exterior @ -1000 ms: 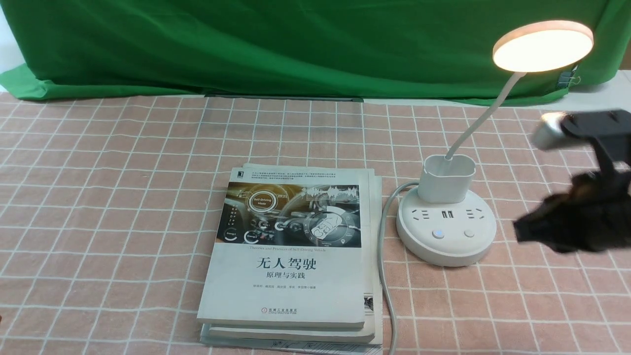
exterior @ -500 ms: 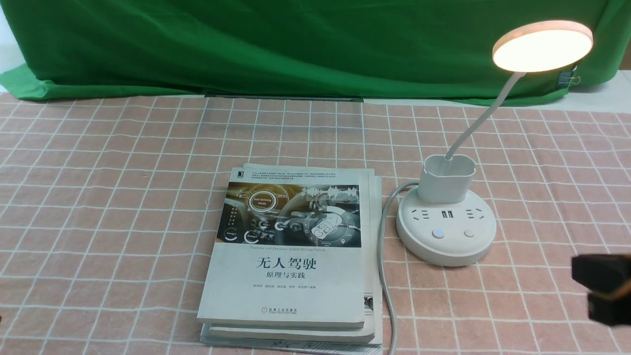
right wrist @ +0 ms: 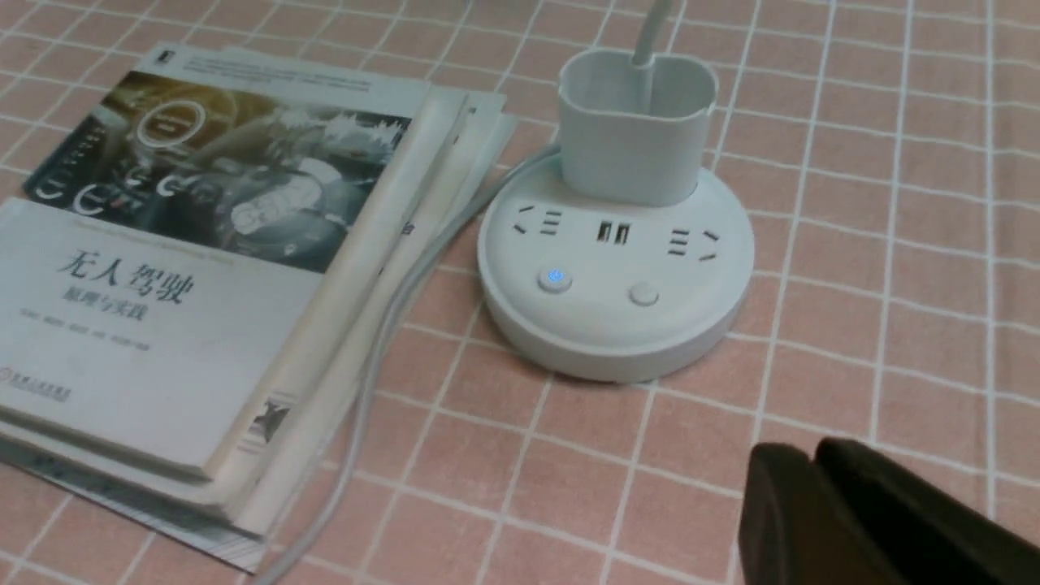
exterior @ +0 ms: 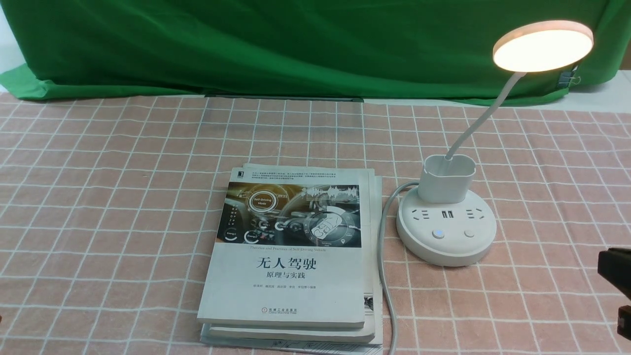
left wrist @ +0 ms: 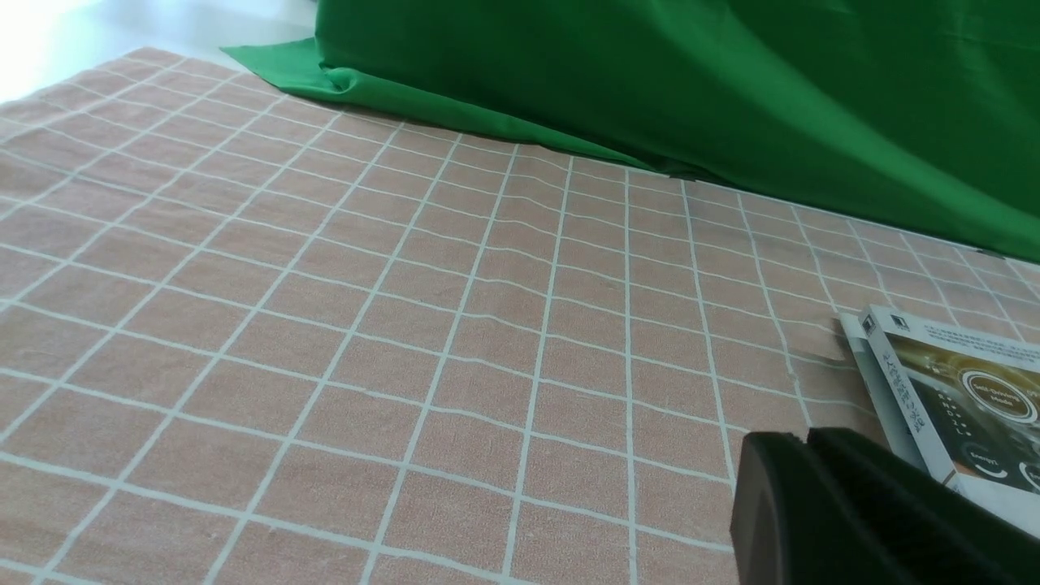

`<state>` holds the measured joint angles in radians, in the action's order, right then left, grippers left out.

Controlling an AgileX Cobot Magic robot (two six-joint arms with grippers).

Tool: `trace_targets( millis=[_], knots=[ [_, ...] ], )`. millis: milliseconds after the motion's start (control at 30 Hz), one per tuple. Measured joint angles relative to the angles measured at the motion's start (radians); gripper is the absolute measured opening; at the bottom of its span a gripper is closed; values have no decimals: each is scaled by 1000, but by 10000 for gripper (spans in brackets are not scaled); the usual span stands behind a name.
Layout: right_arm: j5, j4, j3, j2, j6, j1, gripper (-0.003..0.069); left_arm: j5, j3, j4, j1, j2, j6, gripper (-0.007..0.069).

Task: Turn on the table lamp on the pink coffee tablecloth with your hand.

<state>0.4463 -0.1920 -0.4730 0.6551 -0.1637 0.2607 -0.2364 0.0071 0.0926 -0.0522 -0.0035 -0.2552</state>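
Item: white gooseneck table lamp, round puck base, centre-right of frame on the salmon-pink grid tablecloth; disc head glows, upper right. My right hand, black, at lower-right edge, apart from the base; whether its jaws are parted I cannot tell. Task looks done; withdraw without brushing the lamp's cord.

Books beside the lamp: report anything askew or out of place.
The books are stacked unevenly: lower ones stick out past the top cover on the lamp side and at the near edge. The lamp's cord runs along that edge. Nothing looks spilled or damaged.
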Motion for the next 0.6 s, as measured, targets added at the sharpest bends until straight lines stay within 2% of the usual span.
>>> trace_targets(
  millis=[133, 267, 433, 600],
  knots=[
    [-17, 8, 11, -26, 2, -5, 31, 0, 0, 0, 0, 0, 0, 19],
    [-48, 12, 75, -133, -37, -79, 27, 0, 0, 0, 0, 0, 0, 19],
    [-56, 17, 247, -423, -103, -238, 27, 0, 0, 0, 0, 0, 0, 19],
    [-85, 18, 349, -590, -119, -279, 27, 0, 0, 0, 0, 0, 0, 19]
  ],
)
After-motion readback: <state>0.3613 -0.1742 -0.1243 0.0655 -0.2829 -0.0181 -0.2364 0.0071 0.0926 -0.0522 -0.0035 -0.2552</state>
